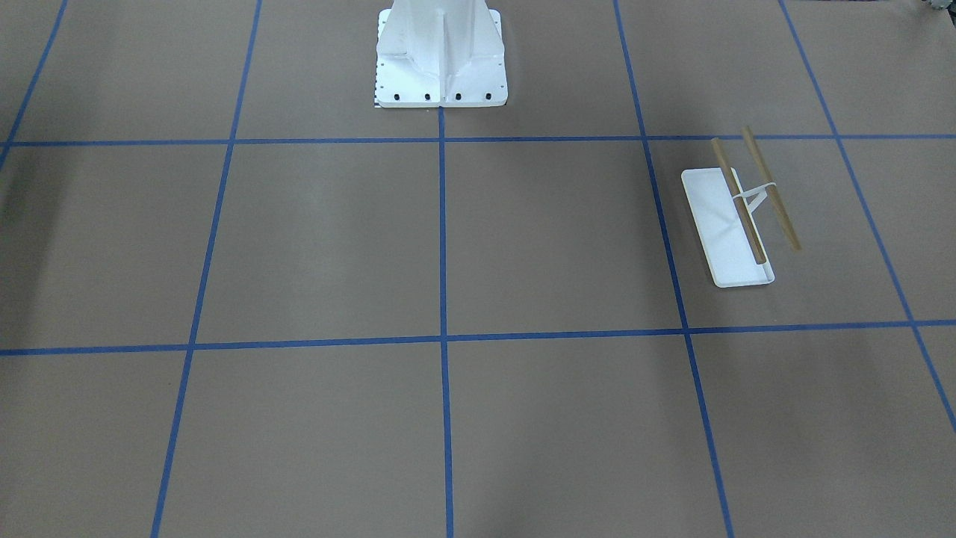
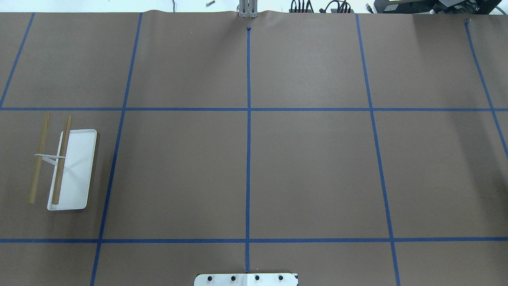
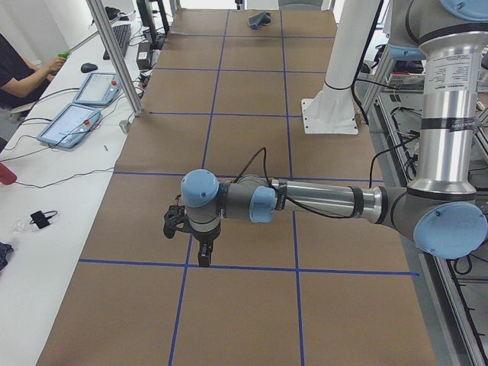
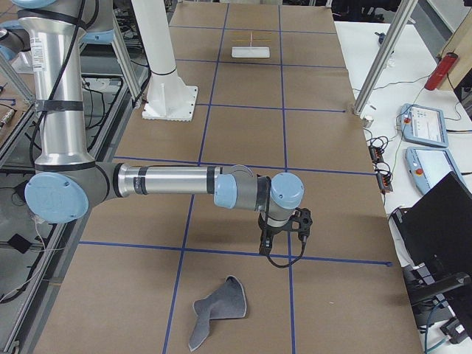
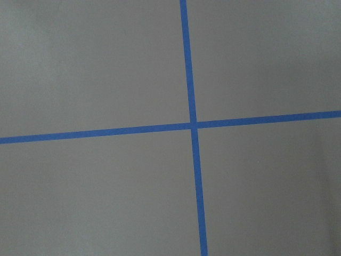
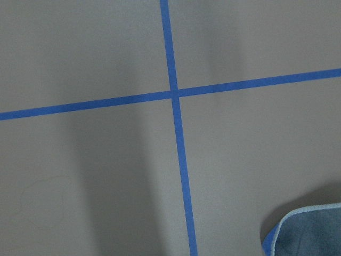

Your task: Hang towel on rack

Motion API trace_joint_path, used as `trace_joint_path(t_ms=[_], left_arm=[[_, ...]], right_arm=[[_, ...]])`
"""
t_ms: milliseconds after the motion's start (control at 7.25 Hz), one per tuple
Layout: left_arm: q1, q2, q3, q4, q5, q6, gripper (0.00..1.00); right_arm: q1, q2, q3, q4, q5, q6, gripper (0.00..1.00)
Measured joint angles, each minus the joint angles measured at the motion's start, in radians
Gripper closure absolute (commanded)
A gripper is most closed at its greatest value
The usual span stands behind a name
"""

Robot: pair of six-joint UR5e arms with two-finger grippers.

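Observation:
The rack [image 2: 71,167] stands at the table's left side in the overhead view: white tray base, thin white support, two tan rods, both bare. It also shows in the front-facing view [image 1: 732,217] and far off in the exterior right view [image 4: 251,44]. The towel [image 4: 220,310] lies crumpled on the table at the opposite end, dark grey with blue edging. Its corner shows in the right wrist view [image 6: 303,232], and it appears small in the exterior left view [image 3: 259,19]. My right gripper [image 4: 264,247] hangs above the table just beyond the towel. My left gripper [image 3: 204,258] hangs above a tape line. Both are open.
The large white bolted pedestal [image 1: 441,60] stands at the robot's side of the table. Blue tape lines [image 2: 248,159] divide the brown table into squares. An operator [image 3: 23,72] sits at a side bench with tablets [image 3: 72,122].

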Motion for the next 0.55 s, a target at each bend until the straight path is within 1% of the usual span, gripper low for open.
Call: trace_joint_path(t_ms=[552], left_arm=[[0.0, 0.006, -0.002, -0.007, -0.002, 0.001, 0.01]], right_arm=[[0.012, -0.009, 0.024, 0.0, 0.005, -0.003, 0.0]])
